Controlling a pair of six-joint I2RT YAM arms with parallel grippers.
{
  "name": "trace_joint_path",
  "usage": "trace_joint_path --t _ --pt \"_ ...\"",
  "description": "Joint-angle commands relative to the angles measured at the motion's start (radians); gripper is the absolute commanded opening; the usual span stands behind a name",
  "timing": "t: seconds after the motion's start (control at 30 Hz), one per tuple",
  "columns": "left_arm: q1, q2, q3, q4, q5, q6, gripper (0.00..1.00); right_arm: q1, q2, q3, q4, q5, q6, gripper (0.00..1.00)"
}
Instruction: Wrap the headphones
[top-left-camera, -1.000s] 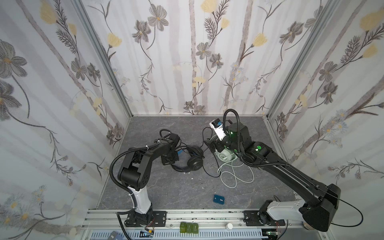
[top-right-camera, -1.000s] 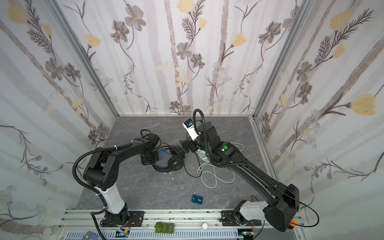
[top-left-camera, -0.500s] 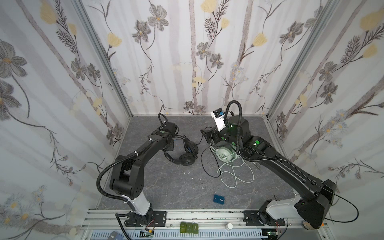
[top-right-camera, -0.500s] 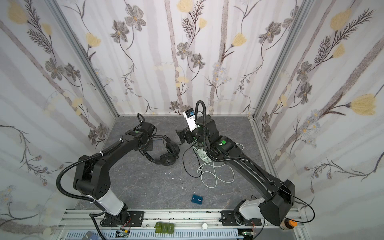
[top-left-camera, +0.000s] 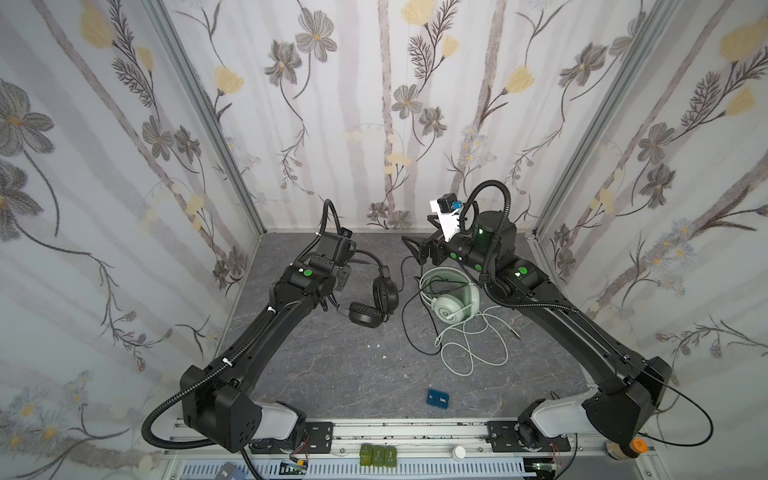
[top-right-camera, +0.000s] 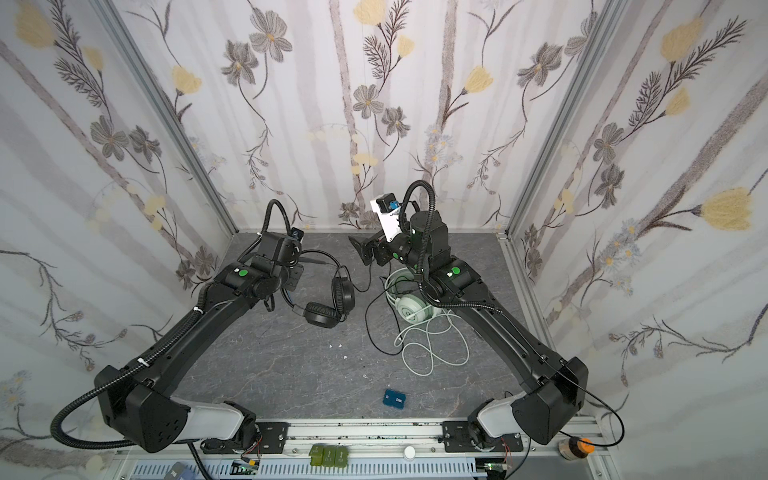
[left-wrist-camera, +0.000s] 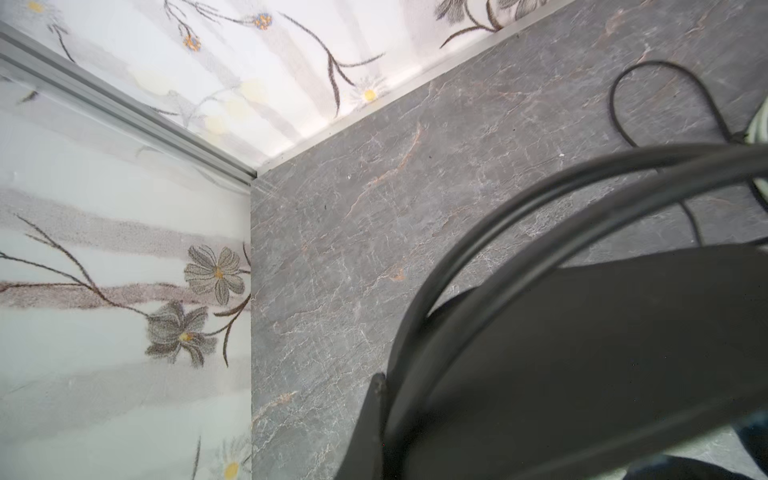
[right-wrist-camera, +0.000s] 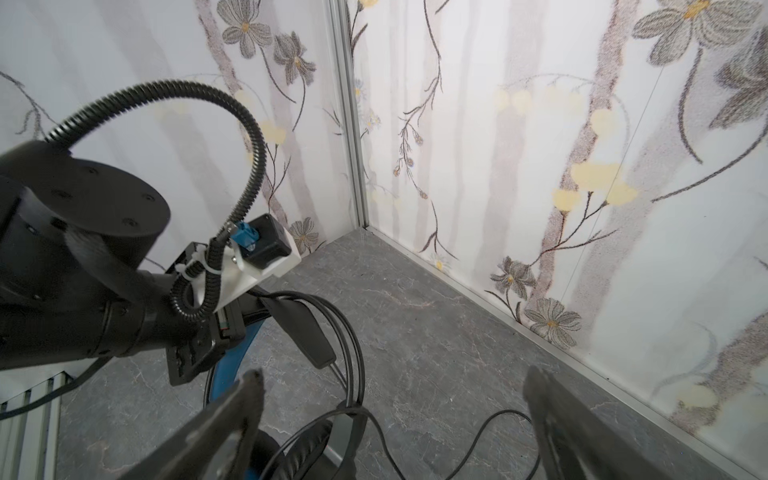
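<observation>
The black headphones (top-left-camera: 376, 299) hang off the floor at the back left, ear cups down. My left gripper (top-left-camera: 360, 260) is shut on their thin headband (left-wrist-camera: 540, 216), which runs between its dark fingers (left-wrist-camera: 582, 353). Their black cable (top-left-camera: 405, 316) trails over the floor to the right. The mint-green headphones (top-left-camera: 451, 301) lie flat under my right arm, their pale cable (top-left-camera: 473, 349) in loose loops in front. My right gripper (top-left-camera: 415, 249) hovers above the floor behind them, open and holding nothing. In the right wrist view it (right-wrist-camera: 395, 399) faces the black headband (right-wrist-camera: 349, 374).
A small blue box (top-left-camera: 438, 400) lies on the grey floor near the front edge. Flowered walls close in the left, back and right sides. A few white specks (top-left-camera: 374, 345) dot the middle of the floor.
My left gripper has carried the black headphones up and toward the back left. My right gripper has risen away from the mint-green headphones toward the back, still open.
</observation>
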Motion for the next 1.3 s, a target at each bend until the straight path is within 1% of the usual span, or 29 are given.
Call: trace_joint_path --t 0.0,0.07,0.13,0.17,0.23,0.3,0.43,0.5,0.57,0.6,0.73,0.83,0.93,1.03,1.2,1.27 --pt "-0.001 0.006 0.054 0.001 0.149 -0.026 0.00 -0.006 -0.044 -0.087 0.082 -0.063 0.010 0.97" --pt "-0.001 -0.003 0.069 -0.030 0.233 -0.102 0.00 -0.018 -0.085 -0.163 0.128 -0.085 0.029 0.98" --pt "-0.003 -0.028 0.043 -0.025 0.357 -0.180 0.00 -0.035 -0.114 -0.198 0.118 -0.088 0.030 0.98" --pt "-0.003 -0.038 0.030 -0.021 0.386 -0.210 0.00 -0.046 -0.126 -0.208 0.113 -0.089 0.030 0.98" --pt "-0.003 -0.063 0.010 -0.024 0.416 -0.262 0.00 -0.071 -0.163 -0.244 0.114 -0.092 0.029 0.98" --pt "-0.002 -0.082 0.017 -0.046 0.428 -0.277 0.00 -0.095 -0.204 -0.285 0.123 -0.091 0.031 0.98" --pt "0.005 -0.090 0.087 -0.116 0.461 -0.281 0.00 -0.143 -0.297 -0.376 0.130 -0.088 0.040 0.98" --pt "0.005 -0.085 0.143 -0.139 0.480 -0.277 0.00 -0.144 -0.333 -0.415 0.106 -0.066 0.002 0.98" --pt "0.004 -0.083 0.175 -0.149 0.501 -0.266 0.00 -0.147 -0.357 -0.466 0.100 -0.037 -0.011 0.98" --pt "0.006 -0.079 0.192 -0.154 0.519 -0.265 0.00 -0.150 -0.363 -0.488 0.105 -0.041 -0.013 0.99" --pt "0.006 -0.038 0.299 -0.216 0.603 -0.257 0.00 -0.160 -0.356 -0.538 0.129 -0.076 -0.013 0.99" --pt "0.006 -0.029 0.351 -0.226 0.660 -0.280 0.00 -0.163 -0.349 -0.574 0.187 -0.094 0.015 0.99" --pt "0.006 -0.038 0.372 -0.211 0.682 -0.325 0.00 -0.164 -0.333 -0.594 0.254 -0.131 0.052 0.99" --pt "0.006 -0.057 0.384 -0.181 0.698 -0.365 0.00 -0.164 -0.302 -0.606 0.353 -0.161 0.114 0.99" --pt "0.004 -0.072 0.391 -0.131 0.716 -0.419 0.00 -0.164 -0.204 -0.581 0.499 -0.218 0.181 1.00" --pt "0.001 -0.070 0.399 -0.111 0.717 -0.437 0.00 -0.164 -0.153 -0.556 0.548 -0.274 0.194 1.00"
